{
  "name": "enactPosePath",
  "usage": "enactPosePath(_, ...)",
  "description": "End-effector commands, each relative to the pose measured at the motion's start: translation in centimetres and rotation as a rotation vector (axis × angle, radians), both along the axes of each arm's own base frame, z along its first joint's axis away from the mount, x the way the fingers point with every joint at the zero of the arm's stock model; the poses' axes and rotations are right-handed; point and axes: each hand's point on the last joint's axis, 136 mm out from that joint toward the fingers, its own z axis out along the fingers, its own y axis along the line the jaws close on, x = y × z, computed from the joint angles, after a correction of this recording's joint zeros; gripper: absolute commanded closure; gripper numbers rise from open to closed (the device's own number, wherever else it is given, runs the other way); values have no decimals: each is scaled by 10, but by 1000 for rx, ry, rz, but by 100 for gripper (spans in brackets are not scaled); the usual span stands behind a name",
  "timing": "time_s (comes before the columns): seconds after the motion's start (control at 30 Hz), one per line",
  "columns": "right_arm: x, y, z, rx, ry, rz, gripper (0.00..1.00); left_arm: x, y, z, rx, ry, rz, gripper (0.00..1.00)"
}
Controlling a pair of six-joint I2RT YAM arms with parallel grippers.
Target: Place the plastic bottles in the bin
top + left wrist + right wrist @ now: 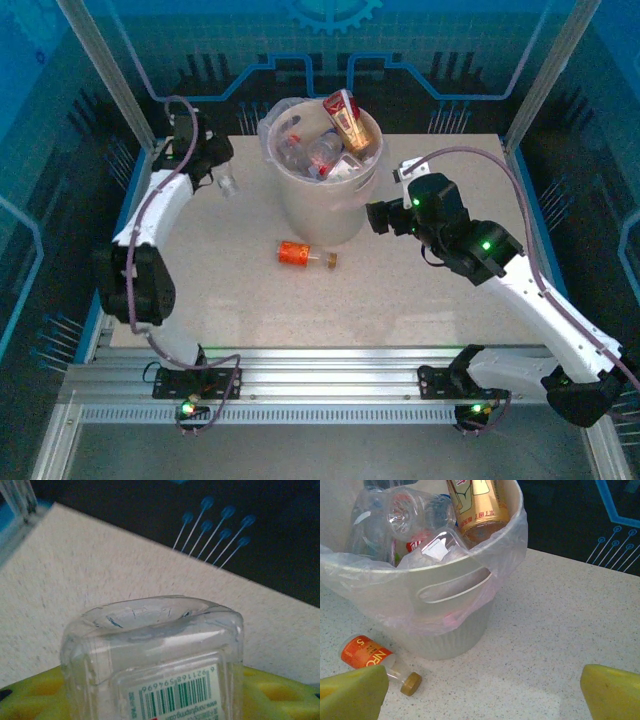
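— Clear bottle (pixel 155 645) sits pinched in left hand (pixel 156 700), at the far-left counter (pixel 420 300) corner — bin (pixel 320 215) lies to its right.
— And orange bottle (pixel 298 254)?
— Lying crosswise before bin, cap toward right hand (pixel 480 695) — spread wide, nearer.

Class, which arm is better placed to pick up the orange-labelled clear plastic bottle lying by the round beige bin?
Right. The right gripper, open, faces the orange-labelled bottle; the left gripper is farther off, closed around another clear bottle.
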Motion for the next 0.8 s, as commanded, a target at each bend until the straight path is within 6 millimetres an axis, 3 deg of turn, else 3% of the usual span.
enactPosePath(0.0, -1, 4, 5, 33, -23, 1, 0, -20, -11, 61, 62, -90, -110, 70)
enactPosePath(0.2, 0, 6, 2, 41, -19, 7, 0, -52, -47, 159, 44, -314, -260, 71)
enactPosePath(0.37, 0, 9, -1, 52, -12, 12, 0, -60, -97, 208, 77, -431, -411, 69)
enactPosePath(0.57, -4, 8, -1, 63, -3, 14, 0, -47, -164, 227, 84, -449, -604, 69)
enactPosePath(0.77, -9, 3, -2, 80, -1, 6, 0, -30, -219, 215, 67, -400, -774, 69)
